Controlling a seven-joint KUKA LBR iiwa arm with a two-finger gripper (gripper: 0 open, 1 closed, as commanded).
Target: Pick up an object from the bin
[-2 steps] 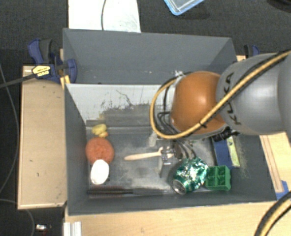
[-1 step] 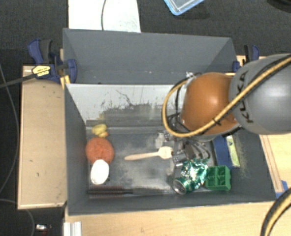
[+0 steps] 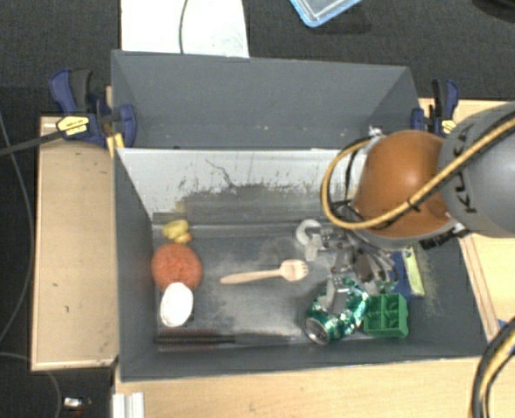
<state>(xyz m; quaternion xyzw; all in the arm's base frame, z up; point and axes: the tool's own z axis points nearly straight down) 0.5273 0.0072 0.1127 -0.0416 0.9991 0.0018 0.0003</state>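
My gripper [image 3: 351,266] hangs low in the right part of the bin, under the arm's orange cover. Just in front of it lies a crushed green drinks can [image 3: 334,313], its open end facing the bin's front wall. A green toy block [image 3: 384,314] sits beside the can on its right. A pale wooden fork [image 3: 267,275] lies flat to the gripper's left, its tined end pointing towards the gripper. Whether the gripper touches the can I cannot tell.
At the bin's left side sit an orange ball [image 3: 177,264], a white egg-shaped thing [image 3: 177,305] in front of it, and a small yellow thing [image 3: 178,231] behind it. A dark stick [image 3: 196,340] lies along the front wall. A blue and yellow thing [image 3: 410,273] lies at the right wall.
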